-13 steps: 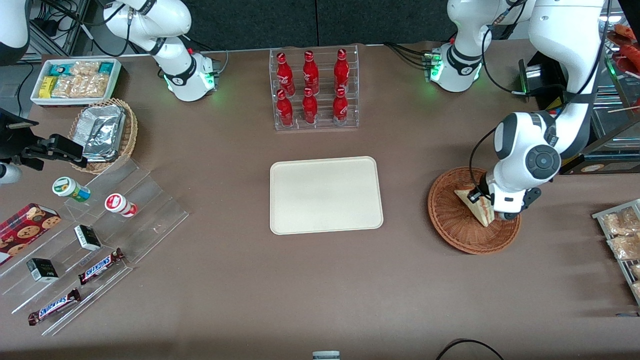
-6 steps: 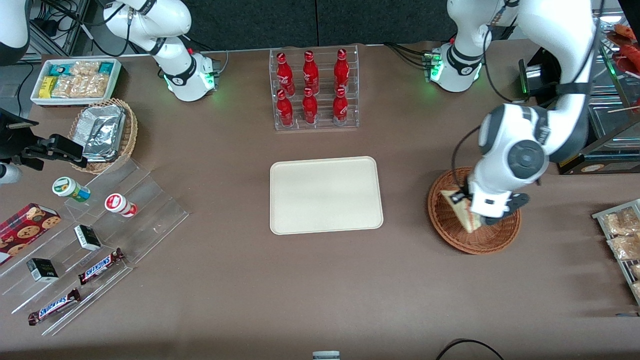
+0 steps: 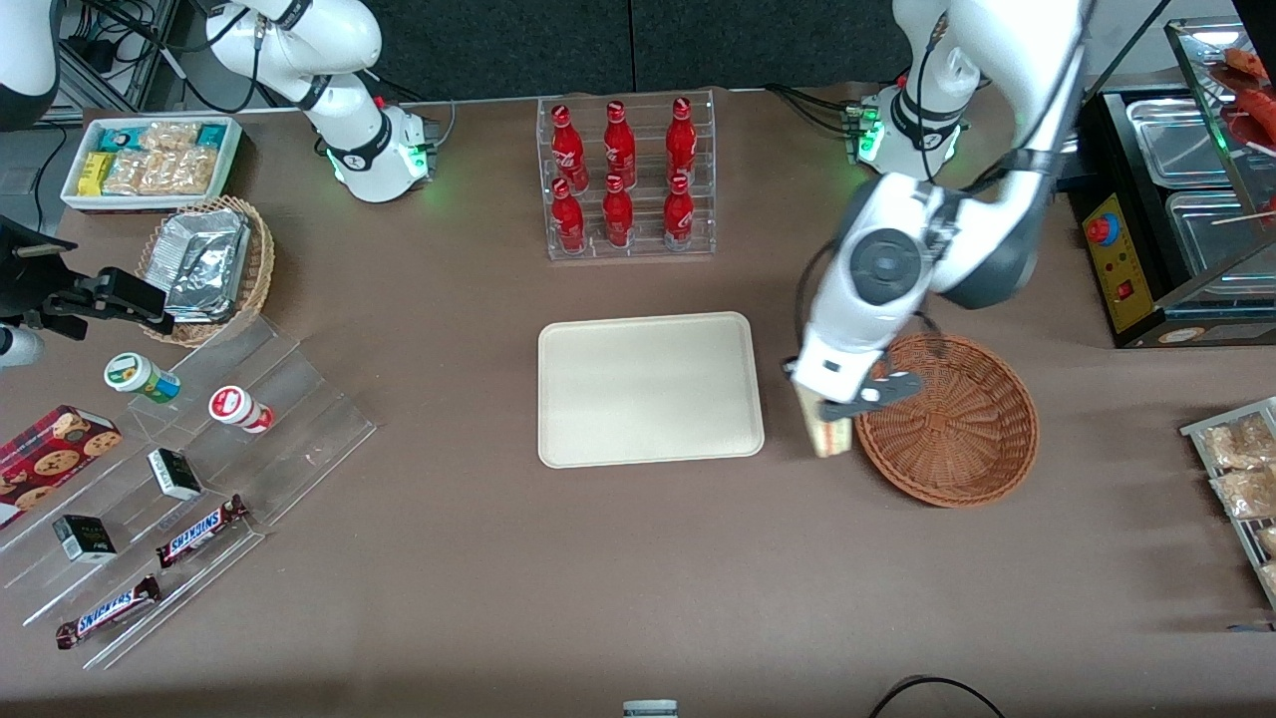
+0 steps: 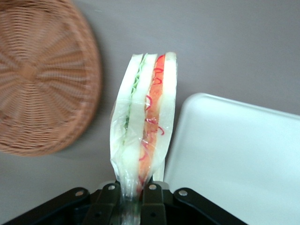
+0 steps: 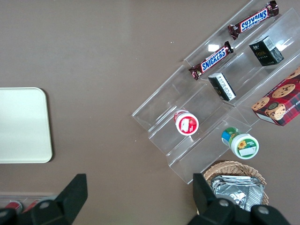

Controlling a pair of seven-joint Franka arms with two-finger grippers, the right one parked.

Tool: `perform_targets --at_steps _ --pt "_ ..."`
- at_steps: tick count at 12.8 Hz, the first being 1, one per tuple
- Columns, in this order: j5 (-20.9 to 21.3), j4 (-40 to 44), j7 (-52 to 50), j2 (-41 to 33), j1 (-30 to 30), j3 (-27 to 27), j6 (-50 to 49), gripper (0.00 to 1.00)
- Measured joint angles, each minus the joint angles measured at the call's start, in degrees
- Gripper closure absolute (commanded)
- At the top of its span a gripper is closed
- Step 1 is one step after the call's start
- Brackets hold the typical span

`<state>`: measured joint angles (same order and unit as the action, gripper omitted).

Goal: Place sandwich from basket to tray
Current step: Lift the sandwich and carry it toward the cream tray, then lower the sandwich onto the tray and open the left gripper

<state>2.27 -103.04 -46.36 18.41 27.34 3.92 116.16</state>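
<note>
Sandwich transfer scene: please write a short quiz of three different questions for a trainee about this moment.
1. True or false: the sandwich lies in the basket.
2. What does the gripper hold? A) a red bottle B) the sandwich C) a chocolate bar
3. Fill in: the sandwich hangs above the bare table between the basket and the ____.

Key: 1 false, it is out of the basket. 2 B, the fingers are shut on its wrapper. 3 tray.

The gripper [image 3: 832,411] hangs above the counter [image 3: 598,558] between the tray [image 3: 648,389] and the basket [image 3: 957,424], gripping the sandwich [image 3: 829,435], which hangs outside the basket's rim, near the tray's edge.
</note>
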Motion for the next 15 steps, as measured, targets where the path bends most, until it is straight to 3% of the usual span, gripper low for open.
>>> perform_targets --at_steps 8,15 --pt "-2.82 15.83 -4.36 16.85 13.25 0.05 0.17 1.0" --pt "-3.59 20.0 -4.84 22.61 15.35 -0.02 0.17 1.0"
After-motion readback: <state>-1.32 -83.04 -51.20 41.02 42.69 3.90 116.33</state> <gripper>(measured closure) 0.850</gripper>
